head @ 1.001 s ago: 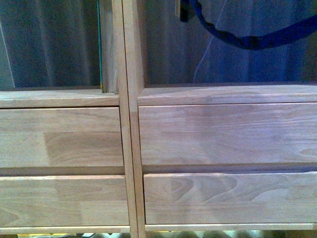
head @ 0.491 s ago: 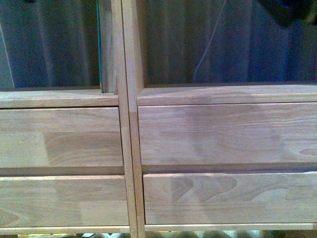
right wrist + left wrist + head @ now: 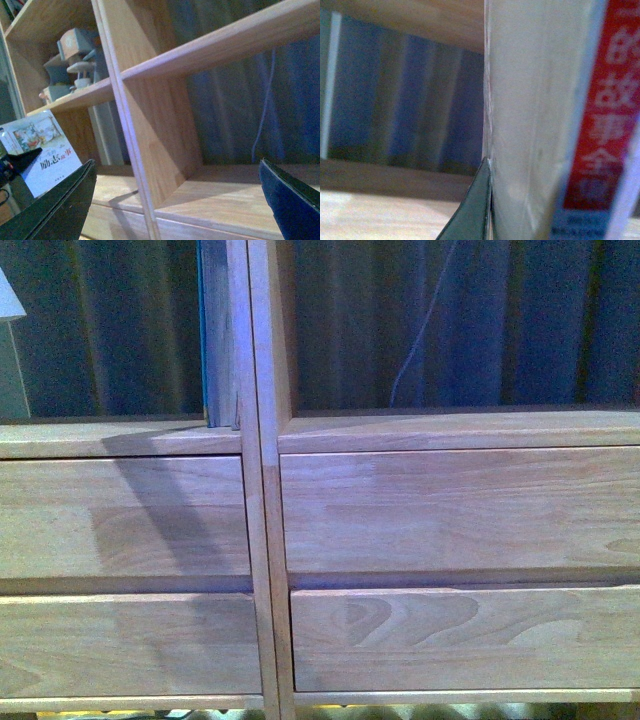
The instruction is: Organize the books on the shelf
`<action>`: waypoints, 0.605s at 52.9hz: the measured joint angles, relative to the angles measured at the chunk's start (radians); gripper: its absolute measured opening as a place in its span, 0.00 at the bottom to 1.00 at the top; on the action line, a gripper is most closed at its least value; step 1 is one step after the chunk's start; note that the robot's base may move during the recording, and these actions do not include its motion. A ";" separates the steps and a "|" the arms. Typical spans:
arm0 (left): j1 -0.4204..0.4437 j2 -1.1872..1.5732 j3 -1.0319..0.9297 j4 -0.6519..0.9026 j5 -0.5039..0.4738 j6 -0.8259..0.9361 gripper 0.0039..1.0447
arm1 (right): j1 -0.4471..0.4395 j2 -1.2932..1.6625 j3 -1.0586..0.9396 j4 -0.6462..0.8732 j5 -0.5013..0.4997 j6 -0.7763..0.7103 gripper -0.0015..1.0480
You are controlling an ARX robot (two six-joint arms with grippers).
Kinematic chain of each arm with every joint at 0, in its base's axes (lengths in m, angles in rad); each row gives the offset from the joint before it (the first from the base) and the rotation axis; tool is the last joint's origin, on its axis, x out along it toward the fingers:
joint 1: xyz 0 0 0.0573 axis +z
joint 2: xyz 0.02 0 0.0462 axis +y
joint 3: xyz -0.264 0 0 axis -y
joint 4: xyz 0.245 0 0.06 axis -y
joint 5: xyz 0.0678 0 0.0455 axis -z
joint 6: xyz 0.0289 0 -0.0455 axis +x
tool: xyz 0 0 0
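Two books are counted. The teal-edged book (image 3: 213, 335) is stood upright in the left cubby (image 3: 110, 340) of the shelf (image 3: 130, 438), touching the centre divider (image 3: 262, 330). The white book (image 3: 535, 125), red-marked on the spine, is clamped in the left hand (image 3: 16, 160), in front of that column. Four drawer fronts (image 3: 450, 510) are seen below. The right hand (image 3: 176, 167) is spread wide, facing the right cubby (image 3: 450, 330).
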 joint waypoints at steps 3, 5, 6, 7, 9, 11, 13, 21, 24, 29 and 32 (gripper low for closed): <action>-0.031 0.043 0.045 -0.003 -0.066 0.111 0.06 | -0.034 -0.033 -0.012 0.026 -0.018 0.043 0.93; -0.053 0.080 0.086 -0.021 -0.119 0.201 0.06 | -0.055 -0.064 -0.023 0.033 -0.023 0.064 0.93; -0.064 0.100 0.106 -0.027 -0.144 0.242 0.06 | -0.064 -0.082 -0.029 0.035 -0.028 0.078 0.93; -0.074 0.120 0.127 -0.033 -0.164 0.285 0.06 | -0.072 -0.100 -0.037 0.039 -0.036 0.090 0.93; -0.087 0.149 0.158 -0.047 -0.187 0.319 0.06 | -0.083 -0.126 -0.050 0.045 -0.045 0.106 0.93; -0.099 0.177 0.186 -0.061 -0.205 0.358 0.06 | -0.092 -0.154 -0.064 0.045 -0.050 0.116 0.93; -0.117 0.211 0.222 -0.072 -0.223 0.384 0.06 | -0.100 -0.183 -0.079 0.044 -0.061 0.119 0.93; -0.181 0.300 0.338 -0.106 -0.243 0.418 0.06 | -0.089 -0.308 -0.144 -0.008 -0.069 0.085 0.93; -0.212 0.333 0.393 -0.123 -0.251 0.426 0.06 | -0.058 -0.330 -0.163 -0.030 -0.055 0.020 0.93; -0.257 0.389 0.488 -0.167 -0.274 0.437 0.06 | -0.032 -0.342 -0.193 -0.048 -0.030 -0.088 0.93; -0.272 0.423 0.531 -0.188 -0.293 0.444 0.06 | -0.026 -0.347 -0.201 -0.053 -0.028 -0.126 0.93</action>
